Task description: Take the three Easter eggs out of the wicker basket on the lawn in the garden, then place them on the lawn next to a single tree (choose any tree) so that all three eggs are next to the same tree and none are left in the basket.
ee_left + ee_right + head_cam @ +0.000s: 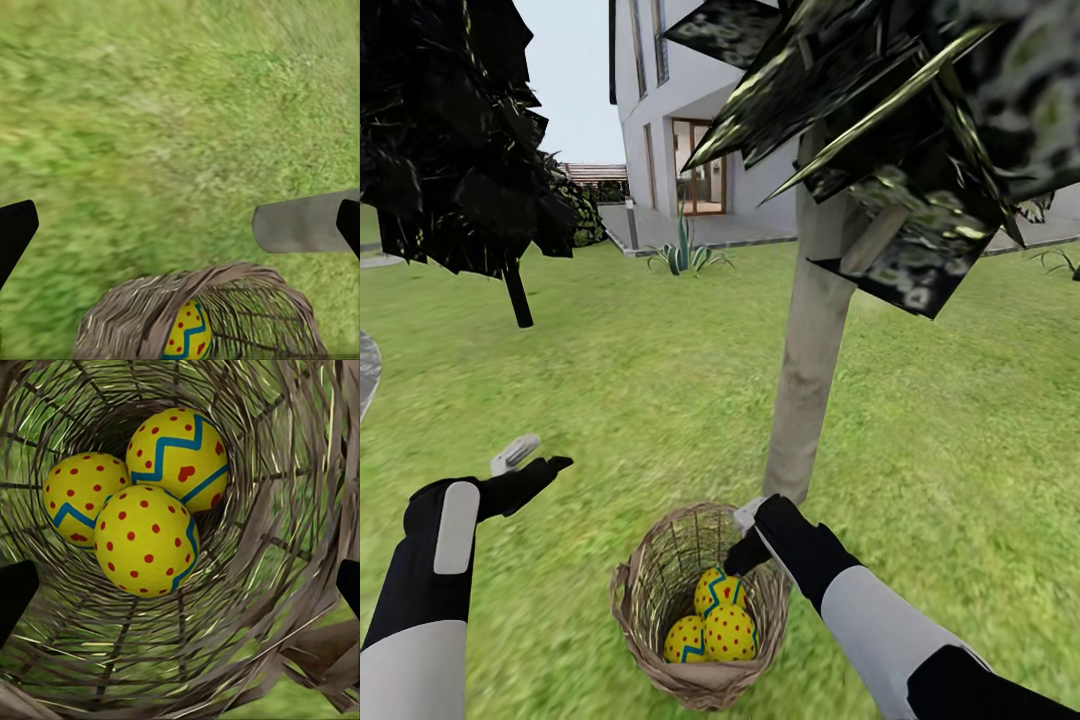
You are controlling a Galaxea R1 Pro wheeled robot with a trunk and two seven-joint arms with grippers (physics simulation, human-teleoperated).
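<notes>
So far nothing is out: all three eggs (142, 502) are sitting bunched in the basket (650, 590), which is resting on the lawn (660, 400) just beside the tree (810, 380). The right gripper (752, 535) is hovering at the rim, jaws spread and empty. The left gripper (525, 462) is waiting nearby, also open.

I look straight down into the wicker basket (247, 540), its open weave ringing three Easter eggs (146, 540) that touch one another at the bottom. The nearest egg sits central, another at ten o'clock from it, the third at one o'clock. Green grass (300, 697) shows through the weave at five o'clock. My claw's dark fingertips (15, 592) stand spread wide at the frame's edges.
</notes>
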